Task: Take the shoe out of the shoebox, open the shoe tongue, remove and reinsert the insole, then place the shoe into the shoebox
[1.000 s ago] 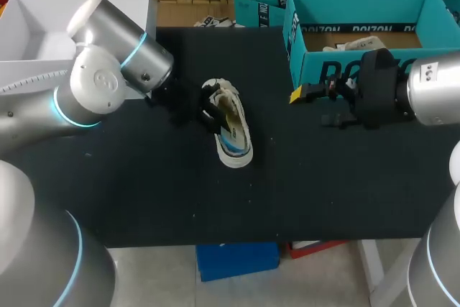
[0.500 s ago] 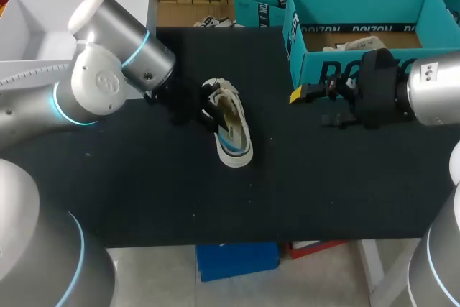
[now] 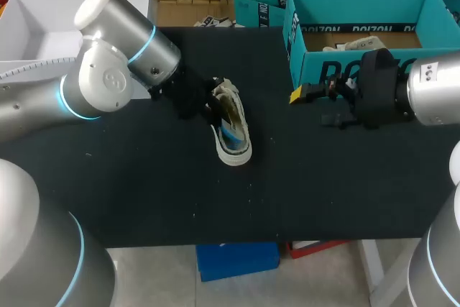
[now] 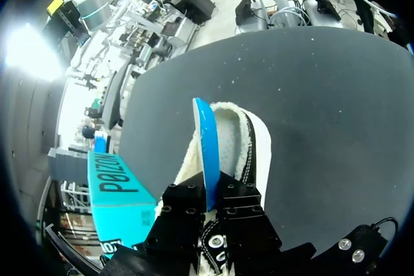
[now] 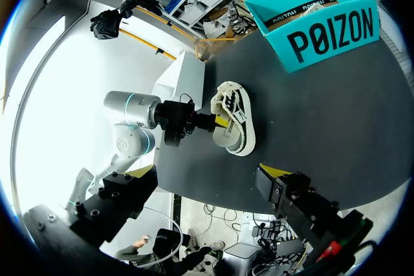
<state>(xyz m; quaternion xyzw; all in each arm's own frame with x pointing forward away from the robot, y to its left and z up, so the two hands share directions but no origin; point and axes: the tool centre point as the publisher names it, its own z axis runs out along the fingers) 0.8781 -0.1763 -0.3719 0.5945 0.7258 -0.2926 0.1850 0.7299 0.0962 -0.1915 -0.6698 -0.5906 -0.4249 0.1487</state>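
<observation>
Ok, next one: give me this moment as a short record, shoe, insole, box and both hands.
shoe: white, on the black table, outside the shoebox
insole: blue, on edge, partly out of the shoe
left hand: shut on the insole
right hand: open, empty, by the shoebox front
shoebox: teal, open-topped, right of the shoe

Hand (image 4: 211, 193) pinching blue insole (image 4: 204, 140), on edge in white shoe (image 4: 257, 147), black table (image 4: 323, 95).

Cream shoe (image 3: 236, 150) lies near open teal shoebox (image 3: 338, 70), its blue insole (image 3: 231, 133) sticking out.
</observation>
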